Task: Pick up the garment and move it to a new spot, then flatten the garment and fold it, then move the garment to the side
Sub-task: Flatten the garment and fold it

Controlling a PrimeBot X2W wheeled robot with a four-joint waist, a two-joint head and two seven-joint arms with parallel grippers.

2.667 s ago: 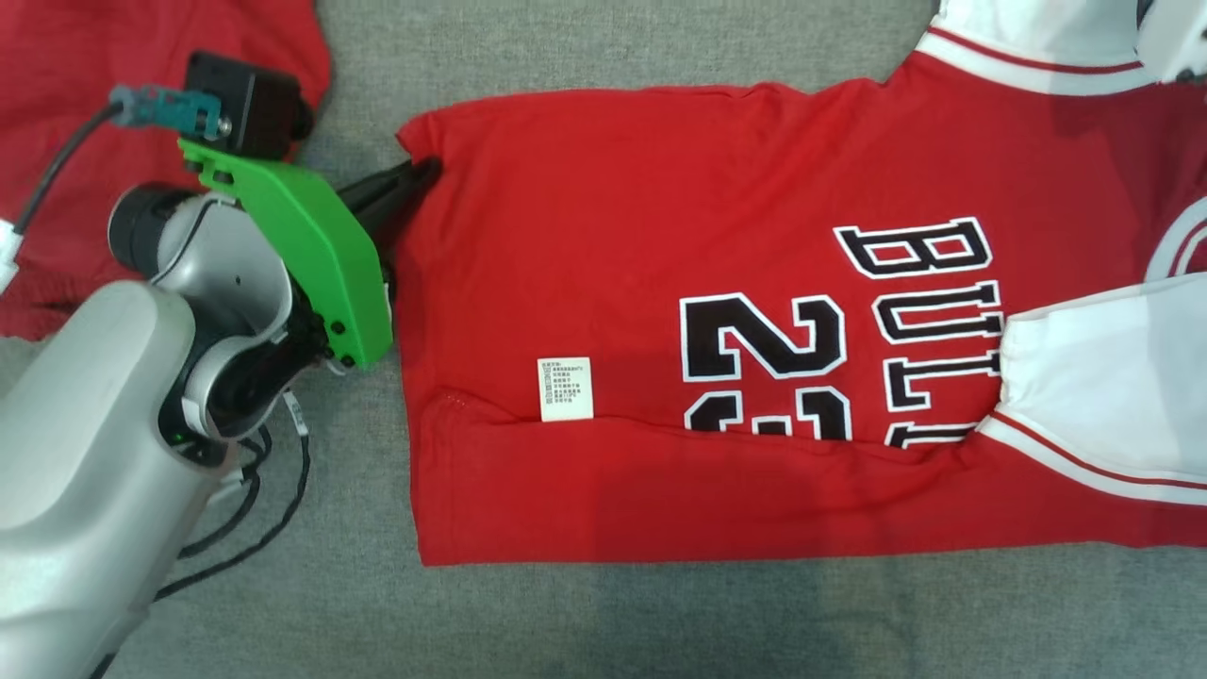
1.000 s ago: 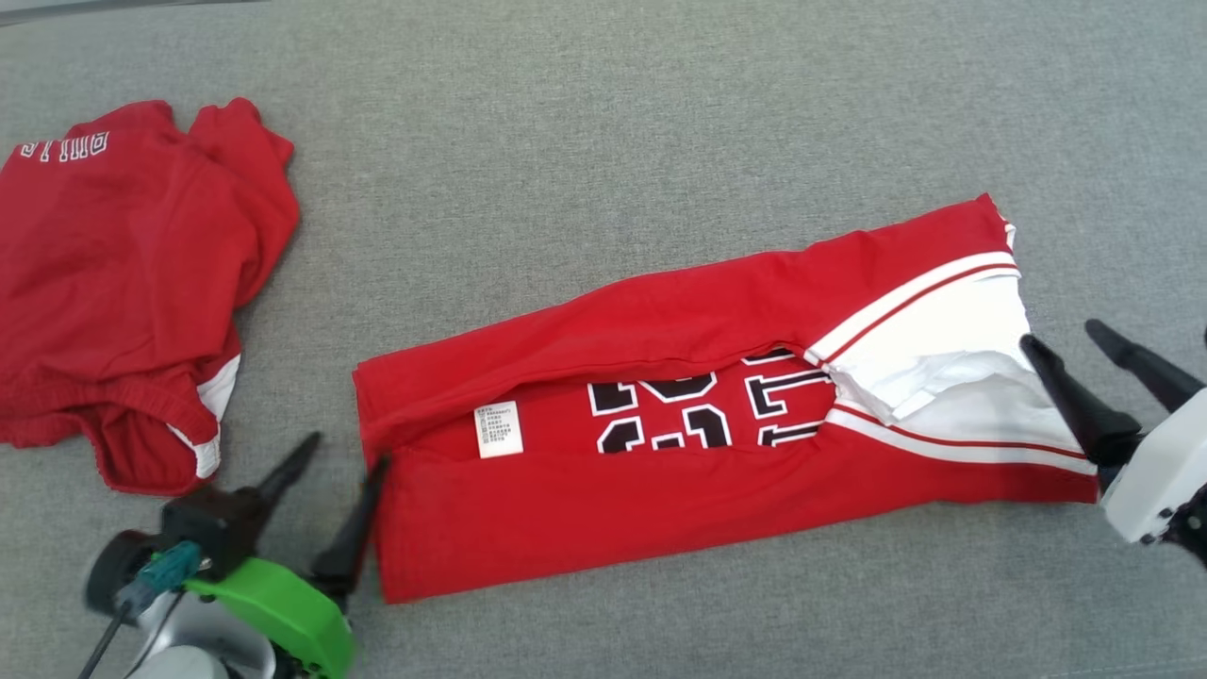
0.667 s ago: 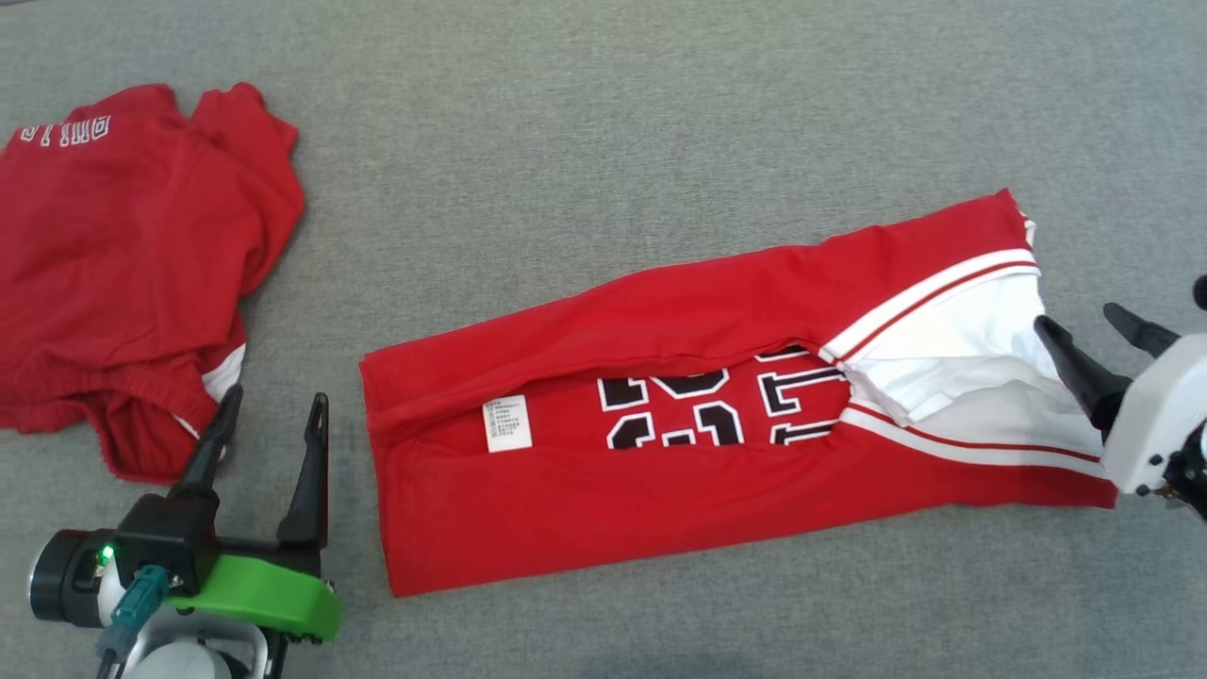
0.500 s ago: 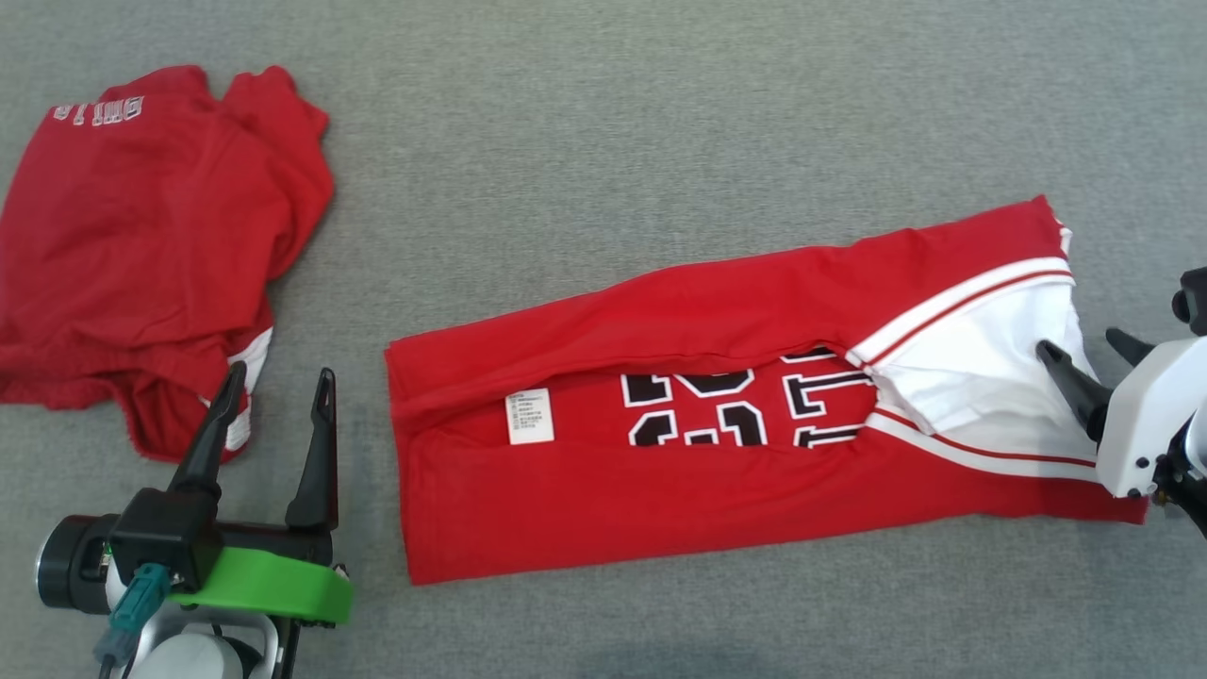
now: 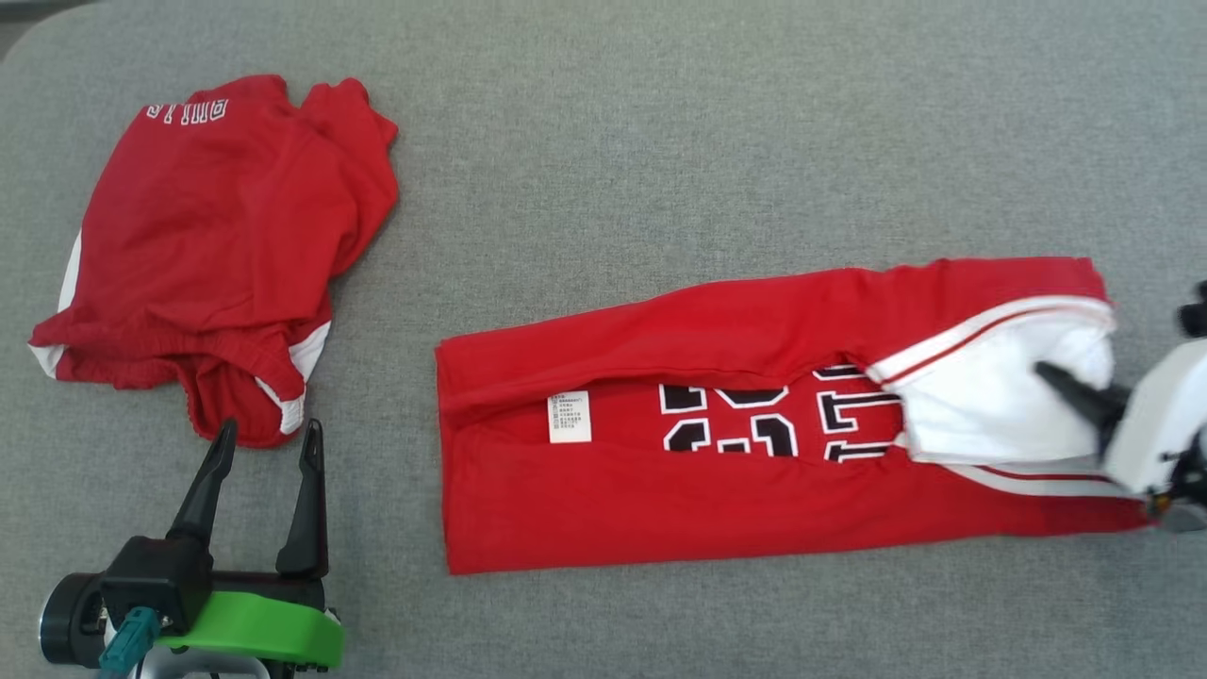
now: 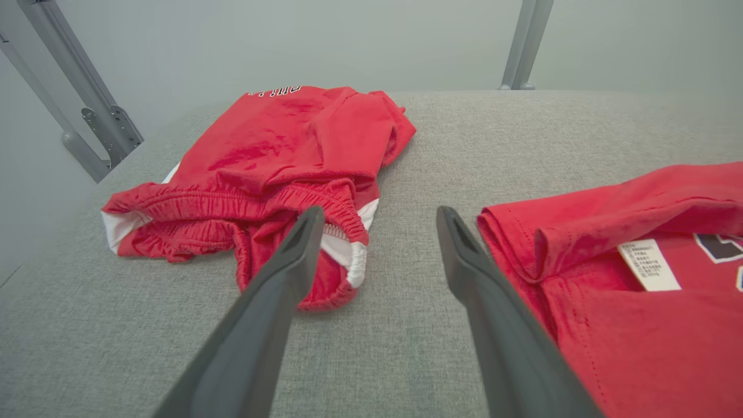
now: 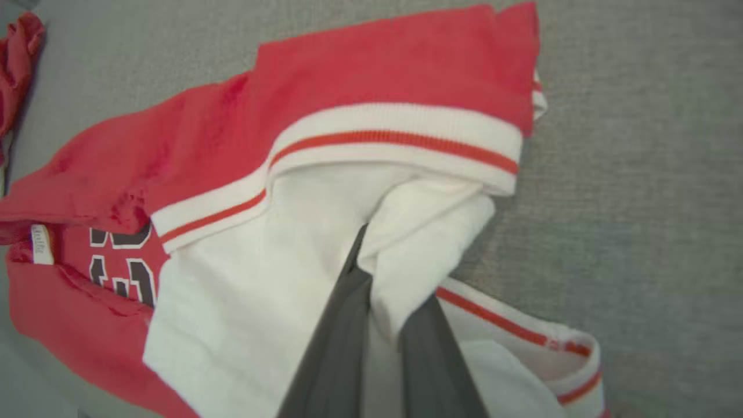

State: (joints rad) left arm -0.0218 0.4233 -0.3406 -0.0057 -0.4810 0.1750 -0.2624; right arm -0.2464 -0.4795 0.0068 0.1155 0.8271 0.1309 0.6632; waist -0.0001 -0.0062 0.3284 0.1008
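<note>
Closing is the change to note: the right tool (image 5: 1051, 375) stood with its fingers spread half a second ago and now has them clamped on a fold of the white sleeve (image 5: 981, 415), at the right end of the garment (image 5: 717, 509). The right wrist view confirms it, with white cloth pinched between the two dark fingers. Treat this as the start of the next fold, since the grip gives you an end to lift and carry over. The left tool (image 5: 269, 434) remains fully open and holds nothing. It stands on the robot's left, apart from the garment's left edge and near the red shorts (image 5: 217, 255).

Locate the garment on the grey worktop (image 5: 660, 141), right of centre in the head view. It is already folded into a long strip, with both long edges turned inward. A narrow band with the numerals and the care label (image 5: 570, 418) shows between them.

Its long axis runs left to right, and the right end lies slightly farther from the robot. The hem end points to the robot's left and the sleeve end to its right.
</note>
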